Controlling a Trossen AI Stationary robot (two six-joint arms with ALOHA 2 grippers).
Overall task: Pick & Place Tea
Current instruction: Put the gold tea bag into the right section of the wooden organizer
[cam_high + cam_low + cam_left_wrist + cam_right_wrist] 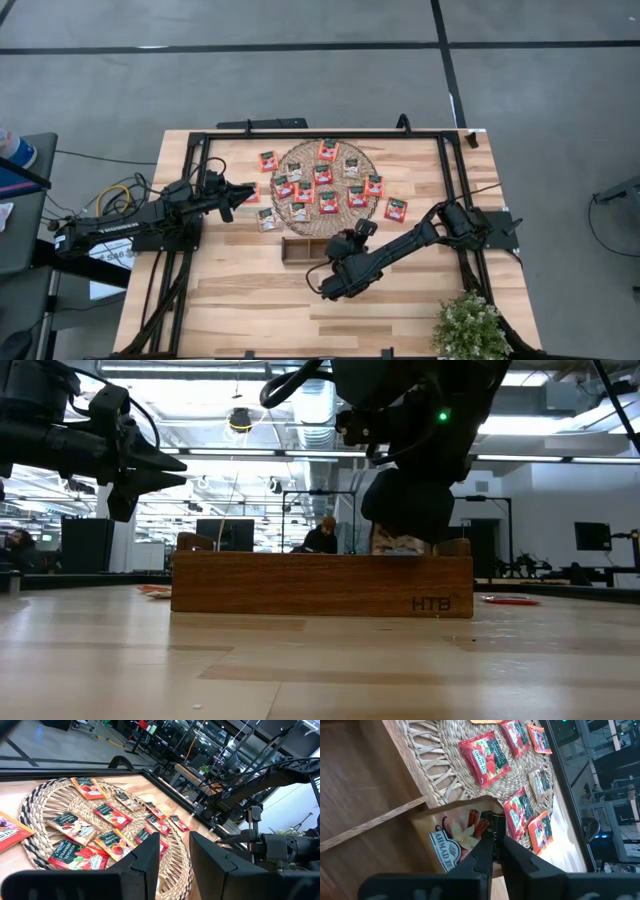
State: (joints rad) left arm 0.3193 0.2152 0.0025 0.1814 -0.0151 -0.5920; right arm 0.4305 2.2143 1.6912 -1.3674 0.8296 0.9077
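Tea sachet (455,842), pale Ahmad vanilla type: your right end effector (494,851) is pinching it narrowly over the wooden tray (305,249); left end effector (243,192) is hovering, fingers parted.

A pale wooden counter (250,290) stands on a grey floor crossed by dark lines (300,47). A black metal frame (325,133) runs along the counter's far edge and down both its sides. In the far middle lies a round woven mat (300,155) of pale straw with a darker braided rim. Just nearer than the mat sits a small brown wooden tray (300,250) with dividers, its near wall stamped HTB (432,603). A small green plant (467,325) stands at the counter's near right corner. Yellow and black cables (112,195) trail off the left side. Beyond the counter, a person (322,536) sits in a room of desks and monitors.
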